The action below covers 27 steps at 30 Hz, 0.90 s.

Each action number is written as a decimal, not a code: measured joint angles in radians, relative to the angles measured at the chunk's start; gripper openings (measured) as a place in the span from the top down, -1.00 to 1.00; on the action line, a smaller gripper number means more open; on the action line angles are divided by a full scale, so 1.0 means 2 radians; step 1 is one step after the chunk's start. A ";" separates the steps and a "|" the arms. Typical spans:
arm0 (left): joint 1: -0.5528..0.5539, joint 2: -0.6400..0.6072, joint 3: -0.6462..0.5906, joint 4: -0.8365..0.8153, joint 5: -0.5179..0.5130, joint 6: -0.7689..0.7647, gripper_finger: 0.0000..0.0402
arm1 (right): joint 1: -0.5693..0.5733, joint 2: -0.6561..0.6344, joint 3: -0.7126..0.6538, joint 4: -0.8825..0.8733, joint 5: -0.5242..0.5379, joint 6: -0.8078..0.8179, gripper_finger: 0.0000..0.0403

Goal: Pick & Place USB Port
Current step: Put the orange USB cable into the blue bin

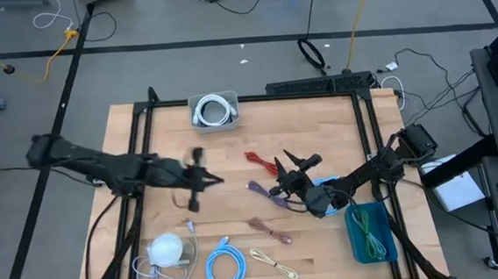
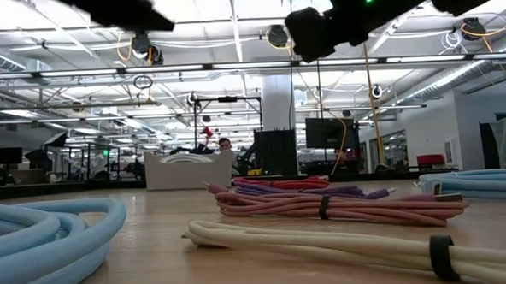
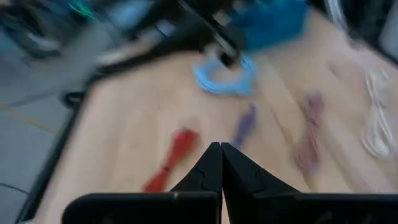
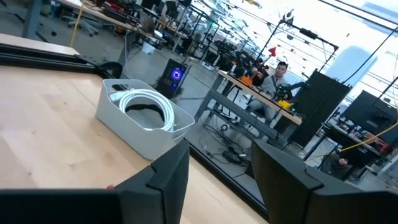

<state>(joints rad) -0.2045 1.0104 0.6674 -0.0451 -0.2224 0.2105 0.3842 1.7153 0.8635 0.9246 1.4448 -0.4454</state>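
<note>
- So, the right gripper (image 1: 293,165) hangs over the middle of the table with its fingers apart and nothing between them; the right wrist view shows a clear gap.
- The likeliest target, I'd judge, is the red cable: it lies just beside and below that gripper, on the side toward the white bin holding a coiled white cable.
- Its long axis runs slantwise, from the table's middle toward the blue bin (image 1: 365,234), so the fingers would need to straddle it across that line.
- The purple cable sits just off the gripper's other flank, toward the table's front edge.
- The left gripper (image 1: 201,180) is pressed shut and holds nothing; its wrist view shows the tips meeting. It stands farther from both cables than the right one does, so the right arm looks better placed.
</note>
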 joint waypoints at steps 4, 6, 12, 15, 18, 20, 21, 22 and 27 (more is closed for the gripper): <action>0.023 -0.102 -0.097 0.072 -0.037 -0.020 1.00 | -0.045 -0.020 0.002 -0.027 -0.055 0.015 0.18; 0.027 -0.135 -0.114 0.078 -0.034 -0.021 1.00 | -0.075 -0.045 0.016 -0.107 -0.091 0.058 0.18; 0.022 -0.154 -0.119 0.076 -0.033 -0.016 0.98 | -0.217 -0.105 0.116 -0.539 -0.472 0.359 0.18; 0.022 -0.143 -0.119 0.074 -0.034 -0.008 0.97 | -0.249 -0.094 0.121 -0.599 -0.547 0.355 0.18; 0.024 -0.123 -0.119 0.078 -0.034 -0.004 0.99 | -0.245 -0.078 0.121 -0.619 -0.581 0.348 0.18; 0.024 -0.107 -0.119 0.077 -0.034 -0.004 0.99 | -0.237 -0.063 0.121 -0.638 -0.579 0.345 0.18; 0.024 -0.099 -0.119 0.076 -0.034 -0.005 0.99 | -0.234 -0.053 0.121 -0.648 -0.577 0.346 0.18; 0.024 -0.091 -0.119 0.079 -0.034 -0.005 0.98 | -0.234 -0.044 0.121 -0.656 -0.579 0.346 0.18; 0.024 -0.054 -0.119 0.097 -0.033 -0.003 0.95 | -0.213 -0.001 0.121 -0.676 -0.581 0.329 0.18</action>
<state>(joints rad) -0.1574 0.9029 0.4290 0.1486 -0.2893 0.2040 -0.0426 1.7136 1.1063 -0.4284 0.2827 0.2128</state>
